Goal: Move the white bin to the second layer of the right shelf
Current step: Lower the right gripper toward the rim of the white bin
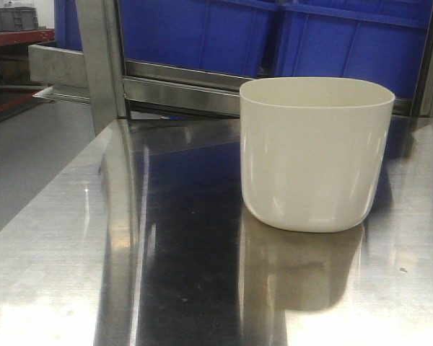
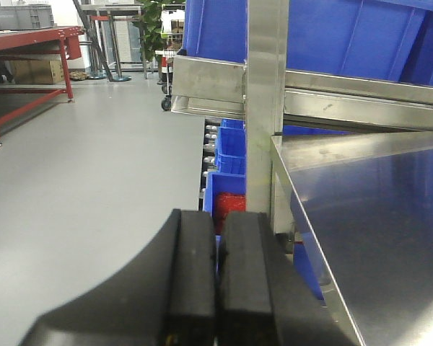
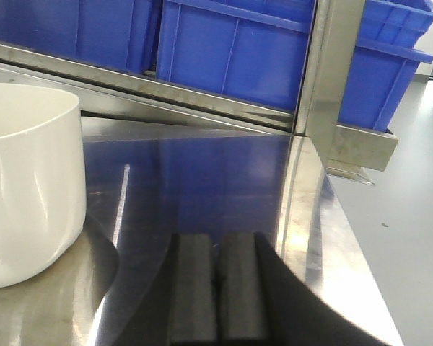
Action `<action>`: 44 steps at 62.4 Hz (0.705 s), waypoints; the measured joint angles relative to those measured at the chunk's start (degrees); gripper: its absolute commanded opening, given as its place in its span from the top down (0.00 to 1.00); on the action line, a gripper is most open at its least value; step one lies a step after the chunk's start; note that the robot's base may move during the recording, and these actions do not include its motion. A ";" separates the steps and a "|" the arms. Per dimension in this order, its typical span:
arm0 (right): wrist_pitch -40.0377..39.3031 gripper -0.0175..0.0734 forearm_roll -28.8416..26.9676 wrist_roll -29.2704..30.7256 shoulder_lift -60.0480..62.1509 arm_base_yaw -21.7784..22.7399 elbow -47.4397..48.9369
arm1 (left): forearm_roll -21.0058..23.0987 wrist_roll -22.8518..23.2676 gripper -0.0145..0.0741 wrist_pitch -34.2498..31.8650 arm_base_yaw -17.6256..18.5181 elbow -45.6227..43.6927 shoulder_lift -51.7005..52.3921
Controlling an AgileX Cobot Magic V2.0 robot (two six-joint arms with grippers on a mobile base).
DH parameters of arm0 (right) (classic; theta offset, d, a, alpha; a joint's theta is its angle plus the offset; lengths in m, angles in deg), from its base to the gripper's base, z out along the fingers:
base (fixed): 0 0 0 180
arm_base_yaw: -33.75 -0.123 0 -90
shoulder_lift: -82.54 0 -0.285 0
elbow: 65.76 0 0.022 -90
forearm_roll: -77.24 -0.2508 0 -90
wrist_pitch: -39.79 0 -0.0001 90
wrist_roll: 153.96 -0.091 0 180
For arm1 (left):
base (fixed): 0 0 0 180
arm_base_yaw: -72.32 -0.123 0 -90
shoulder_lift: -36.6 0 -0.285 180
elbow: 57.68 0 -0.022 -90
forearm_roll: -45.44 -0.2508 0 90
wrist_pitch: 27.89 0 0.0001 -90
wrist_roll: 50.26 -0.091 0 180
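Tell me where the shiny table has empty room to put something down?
The biggest bare patch is the steel tabletop left of the white bin, from the upright post to the near edge. There is also bare room in front of the bin. Behind it is crowded: blue crates fill the rack.

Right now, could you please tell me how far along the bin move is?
Nothing looks done: the bin stands upright on the tabletop, untouched. In hand: nothing; the left pincer and right pincer are shut, empty. Left: grasping, lifting and shelving it.
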 measured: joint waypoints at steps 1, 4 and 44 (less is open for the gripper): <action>0.00 0.75 0.00 0.00 0.00 0.00 0.00 | 0.00 0.00 0.74 0.00 0.00 0.00 0.00; 0.00 0.75 0.00 0.00 0.00 0.00 0.00 | 0.00 0.00 0.74 0.00 0.00 0.00 0.00; -0.23 0.75 0.00 0.00 0.00 0.00 0.00 | 0.00 0.00 0.74 0.00 0.00 0.00 0.00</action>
